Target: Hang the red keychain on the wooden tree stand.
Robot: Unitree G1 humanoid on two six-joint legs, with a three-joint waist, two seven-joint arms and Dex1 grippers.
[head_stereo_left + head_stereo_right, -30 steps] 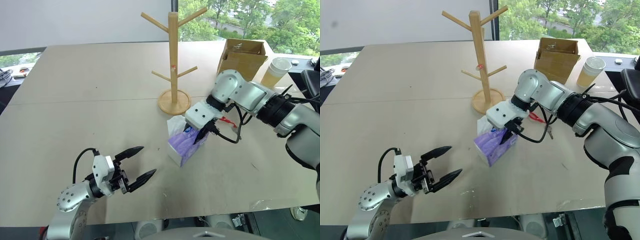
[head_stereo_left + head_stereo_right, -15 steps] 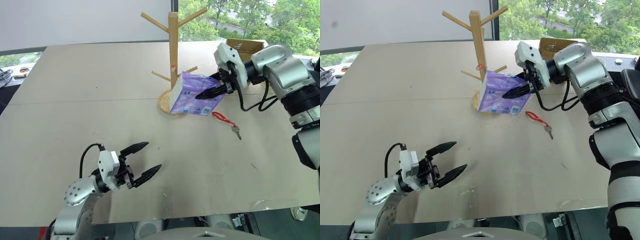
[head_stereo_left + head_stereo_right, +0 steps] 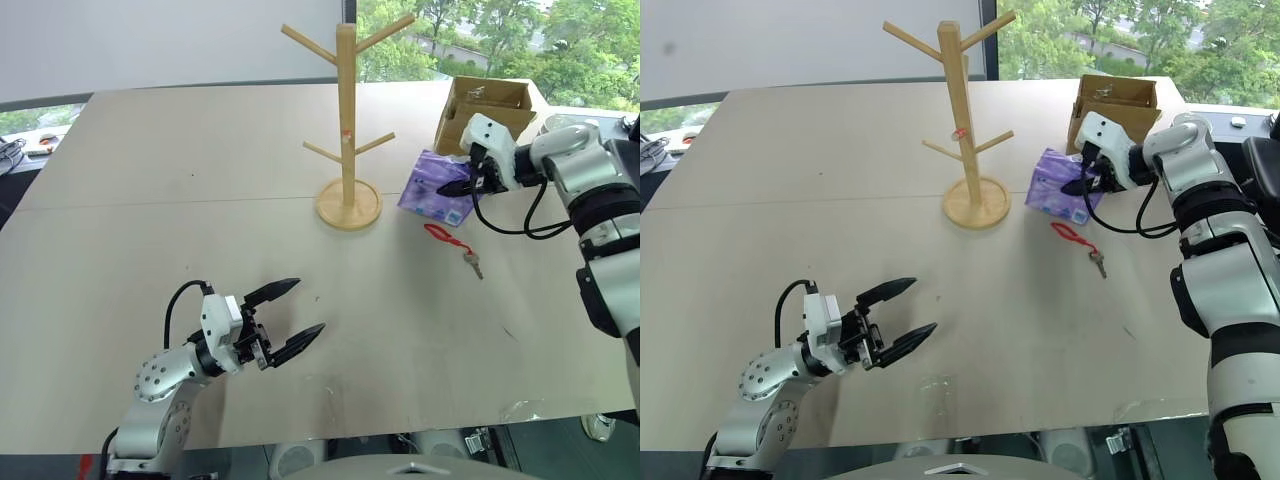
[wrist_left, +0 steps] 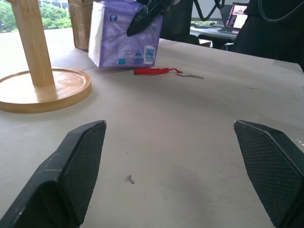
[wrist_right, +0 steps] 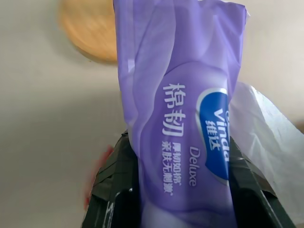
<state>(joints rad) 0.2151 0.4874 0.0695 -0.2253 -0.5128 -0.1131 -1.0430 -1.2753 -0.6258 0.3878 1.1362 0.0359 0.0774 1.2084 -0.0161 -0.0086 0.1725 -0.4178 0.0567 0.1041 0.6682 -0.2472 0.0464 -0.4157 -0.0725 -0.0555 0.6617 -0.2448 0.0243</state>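
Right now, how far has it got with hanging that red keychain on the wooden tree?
Not far. The red keychain lies on the table, none of the wooden tree stand's pegs carrying it. The right gripper is busy holding a purple tissue pack; the left gripper's fingers are open, empty. Picking up and hanging remain.

One keychain (image 3: 452, 243), one stand (image 3: 347, 130), one tissue pack (image 3: 433, 188), seemingly one box (image 3: 487, 112).

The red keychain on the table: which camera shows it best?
The left eye view: the red keychain lies whole on the table, cord and key clear. The right eye view shows much the same. The left wrist view sees it low and side-on. The right wrist view gives only a red blur.
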